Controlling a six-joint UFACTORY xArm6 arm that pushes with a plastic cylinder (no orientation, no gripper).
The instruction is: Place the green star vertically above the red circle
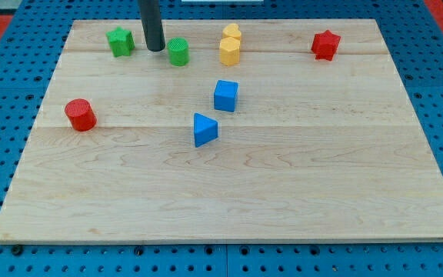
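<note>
- Nearest the view's bottom, the pale wooden worktop (229, 208) carries nothing; further up sit a blue plastic triangular block (204, 129) and, just beyond it, a blue plastic cube (225, 95)
- At the view's left, about level with the triangle, stands the red plastic circle block (80, 115)
- Further back, two yellow plastic blocks (231, 46) touch one another; a red plastic star block (325, 45) lies off to the view's right
- Along the far edge, the green plastic star block (120, 41) lies up and a little right of the red circle; a green plastic cylinder block (178, 51) sits to its right
- My tip (154, 49) stands between the two green blocks, apart from both; there is no gripper, so no jaw state can be told
- Judgement: approach step; the star is nearly above the circle already; the next move calls for a short leftward nudge from the star's right side
</note>
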